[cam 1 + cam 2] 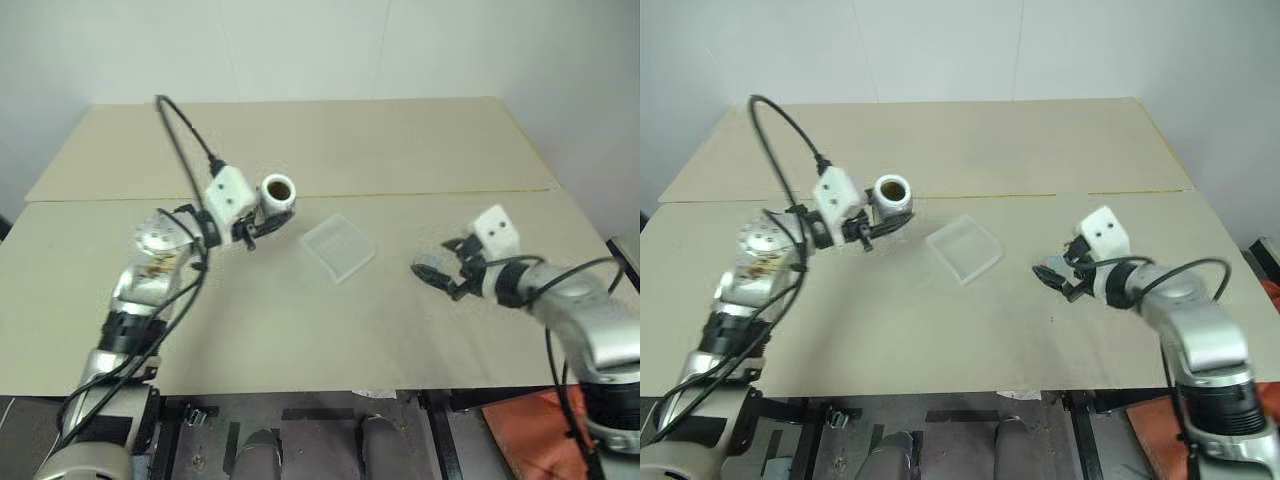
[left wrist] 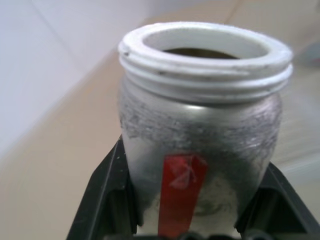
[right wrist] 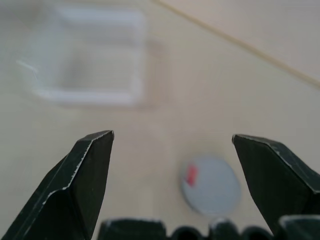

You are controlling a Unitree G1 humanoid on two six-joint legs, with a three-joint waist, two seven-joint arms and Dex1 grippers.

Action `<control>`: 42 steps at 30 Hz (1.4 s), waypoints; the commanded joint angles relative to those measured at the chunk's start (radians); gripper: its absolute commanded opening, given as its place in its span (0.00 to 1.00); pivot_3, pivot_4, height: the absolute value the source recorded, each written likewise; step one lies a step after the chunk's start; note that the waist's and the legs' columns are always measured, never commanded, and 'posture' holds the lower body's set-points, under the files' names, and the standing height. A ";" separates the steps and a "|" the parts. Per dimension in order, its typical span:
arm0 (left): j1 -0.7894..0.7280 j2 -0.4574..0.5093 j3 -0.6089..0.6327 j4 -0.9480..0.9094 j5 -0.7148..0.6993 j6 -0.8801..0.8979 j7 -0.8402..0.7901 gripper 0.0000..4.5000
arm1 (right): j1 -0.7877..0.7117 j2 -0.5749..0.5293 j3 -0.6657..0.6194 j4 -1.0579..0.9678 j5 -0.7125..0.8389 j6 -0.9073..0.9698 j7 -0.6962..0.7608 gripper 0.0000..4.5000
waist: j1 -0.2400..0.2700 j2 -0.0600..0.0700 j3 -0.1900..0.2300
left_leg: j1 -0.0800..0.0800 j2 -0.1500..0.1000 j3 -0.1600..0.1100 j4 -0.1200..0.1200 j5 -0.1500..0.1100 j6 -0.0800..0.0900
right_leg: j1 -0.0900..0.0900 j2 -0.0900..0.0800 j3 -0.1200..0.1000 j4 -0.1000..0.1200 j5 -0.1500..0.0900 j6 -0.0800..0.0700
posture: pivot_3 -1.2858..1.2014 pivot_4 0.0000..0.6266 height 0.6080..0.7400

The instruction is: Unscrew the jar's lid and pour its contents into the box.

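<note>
The silvery jar (image 2: 200, 145), red strip on its side, sits clamped between the left gripper's (image 1: 262, 222) fingers, lidless, white threaded mouth open. The clear box (image 1: 338, 247) lies just beyond it. The grey lid (image 3: 210, 186) lies flat between the right gripper's (image 3: 172, 142) spread fingers.

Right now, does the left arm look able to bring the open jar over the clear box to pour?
Probably yes. The left gripper holds the jar with its lid off, just beside the box, and nothing stands between them. The right gripper is open, off to the box's other side.
</note>
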 commanded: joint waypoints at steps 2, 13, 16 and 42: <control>-0.226 0.068 -0.263 0.289 0.575 -0.389 0.571 0.43 | -0.060 -0.045 -0.034 -0.071 0.158 0.094 0.099 0.98 | 0.012 -0.001 0.001 | -0.001 0.000 0.000 0.000 0.000 0.000 | 0.000 0.000 0.000 -0.001 0.000 0.001 | 0.52 0.24 1.00; -0.623 -0.120 -0.792 0.784 1.245 -0.195 1.396 0.43 | -0.159 -0.062 0.001 -0.075 0.181 0.060 0.138 0.98 | 0.047 -0.002 0.002 | -0.011 -0.003 0.000 0.003 0.000 0.000 | -0.005 -0.002 -0.001 -0.001 0.002 0.005 | 0.52 0.24 1.00; -0.626 -0.156 -0.838 0.848 1.265 -0.190 1.426 0.43 | -0.160 -0.047 -0.011 -0.090 0.184 0.062 0.106 0.98 | 0.040 -0.003 0.002 | -0.014 -0.003 0.000 0.003 0.003 -0.006 | -0.008 -0.002 -0.001 0.000 0.002 0.005 | 0.52 0.24 1.00; -0.238 -0.173 -0.033 0.386 -0.098 -0.126 0.235 0.43 | -0.125 -0.039 -0.015 -0.089 0.192 -0.024 0.103 0.98 | 0.033 -0.002 0.002 | -0.013 -0.002 0.000 0.004 0.006 -0.010 | -0.007 -0.003 -0.001 0.003 0.003 0.005 | 0.52 0.24 1.00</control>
